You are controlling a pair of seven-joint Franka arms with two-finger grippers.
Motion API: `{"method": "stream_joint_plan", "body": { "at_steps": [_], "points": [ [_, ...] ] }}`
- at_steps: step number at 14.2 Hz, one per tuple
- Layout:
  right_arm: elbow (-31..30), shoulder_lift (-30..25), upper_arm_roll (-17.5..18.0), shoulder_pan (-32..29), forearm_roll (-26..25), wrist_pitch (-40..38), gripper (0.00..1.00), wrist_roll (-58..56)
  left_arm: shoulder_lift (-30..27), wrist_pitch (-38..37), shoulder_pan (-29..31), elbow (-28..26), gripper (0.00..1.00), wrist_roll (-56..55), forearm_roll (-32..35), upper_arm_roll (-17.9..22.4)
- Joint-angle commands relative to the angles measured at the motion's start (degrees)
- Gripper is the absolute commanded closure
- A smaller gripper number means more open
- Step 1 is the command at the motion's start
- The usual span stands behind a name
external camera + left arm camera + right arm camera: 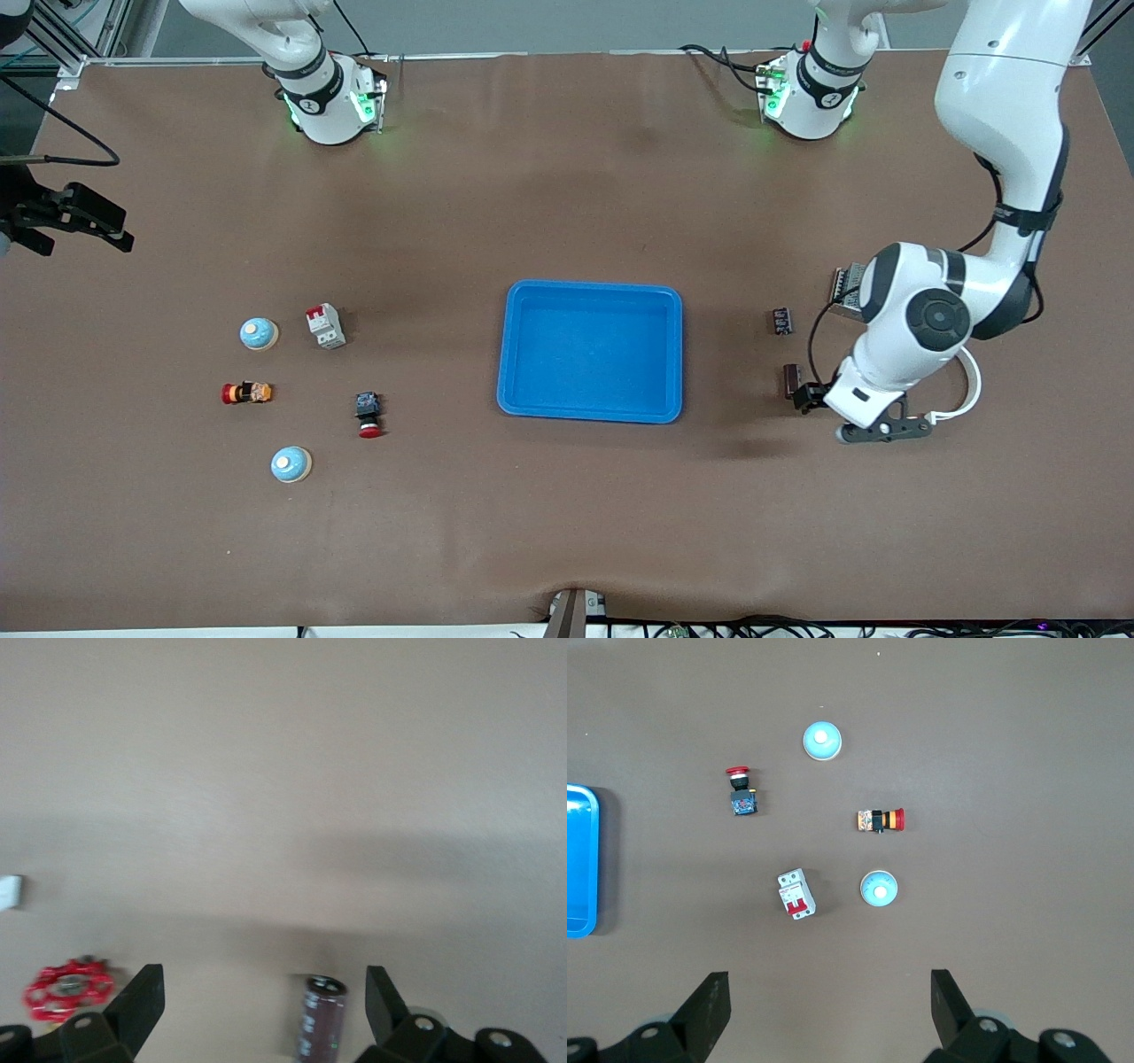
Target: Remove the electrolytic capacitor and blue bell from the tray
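Note:
A dark brown capacitor (791, 379) lies on the table toward the left arm's end, beside the blue tray (591, 292). My left gripper (803, 396) is still well above it and open. In the left wrist view the capacitor (321, 1020) lies between the fingers of the left gripper (263, 992), closer to one and untouched. Two light blue bells (259, 333) (291, 464) sit toward the right arm's end. My right gripper (84, 232) hangs high over that end, open and empty. From the right gripper (830, 988) both bells (822, 742) (878, 889) show far below.
By the bells lie a white and red circuit breaker (325, 325), an orange switch (247, 392) and a red-capped push button (369, 415). A small dark part (780, 321) lies farther from the camera than the capacitor. A red valve wheel (68, 985) sits beside the left gripper.

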Motion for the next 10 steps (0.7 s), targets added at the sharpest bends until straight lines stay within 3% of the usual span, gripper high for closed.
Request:
{"method": "stream_joint_plan", "body": {
  "at_steps": [1,5,10],
  "points": [
    [1.0,-0.1,0.5,-0.7,-0.5,-0.2,0.00,-0.3,-1.9,-9.4,0.6,5.6,0.00,-0.5,0.2,-0.3],
    [1.2,-0.1,0.5,-0.8,-0.4,-0.2,0.00,-0.3,-3.9,-20.0,0.6,11.7,0.00,-0.9,0.1,-0.3],
    [1.3,0.3,0.5,-0.6,-0.3,-0.2,0.00,-0.3,-10.7,-28.1,3.0,11.9,0.00,-0.1,-1.3,-0.7]
  ]
}}
